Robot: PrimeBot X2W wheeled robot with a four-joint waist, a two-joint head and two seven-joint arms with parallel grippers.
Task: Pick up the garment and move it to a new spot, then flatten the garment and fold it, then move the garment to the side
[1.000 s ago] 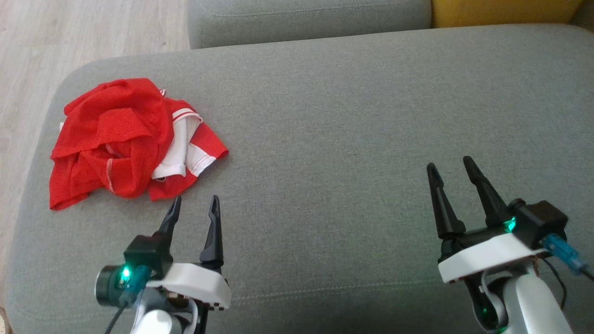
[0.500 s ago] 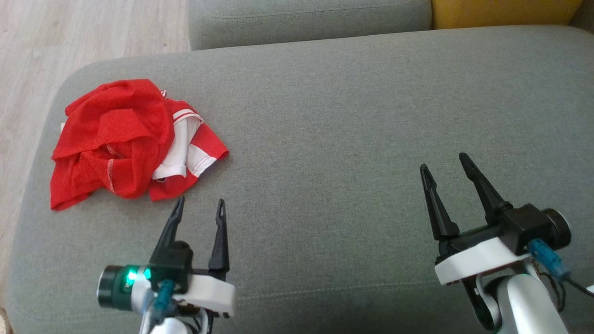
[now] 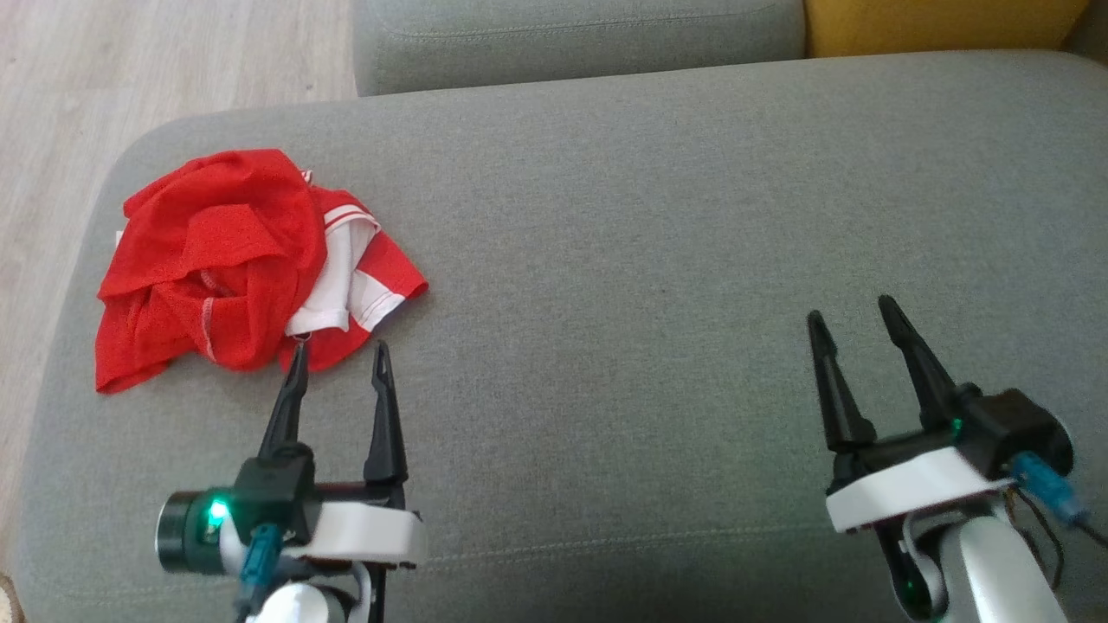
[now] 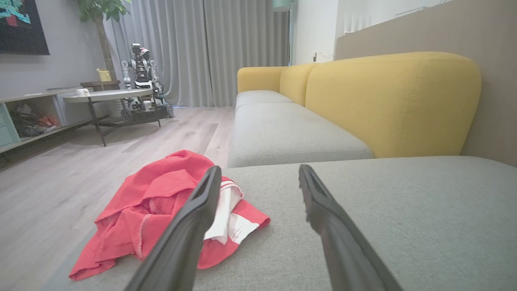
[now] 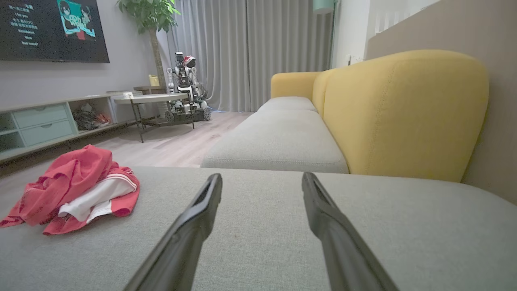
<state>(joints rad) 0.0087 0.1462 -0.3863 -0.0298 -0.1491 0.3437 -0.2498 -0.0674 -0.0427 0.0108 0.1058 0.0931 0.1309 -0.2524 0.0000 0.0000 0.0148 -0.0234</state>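
Okay, head view: garment (image 3: 234, 260) lies crumpled in a heap at the left end of the seat (image 3: 649, 260), close to its edge, unflattened. Its near hem is just at the tips of the left gripper (image 3: 339, 350), which is spread wide and empty; looks lined up to pinch that hem. Over on the right, the right gripper (image 3: 853, 307) is also spread and empty above bare seat, well apart from the heap, probably parked clear.

Left wrist view: one finger overlaps the heap's white panel (image 4: 226, 214), the other is over bare seat. Can't tell if there's contact.

Right wrist view: heap sits far left, nothing between the fingers.

My read: first step, pick not yet made.
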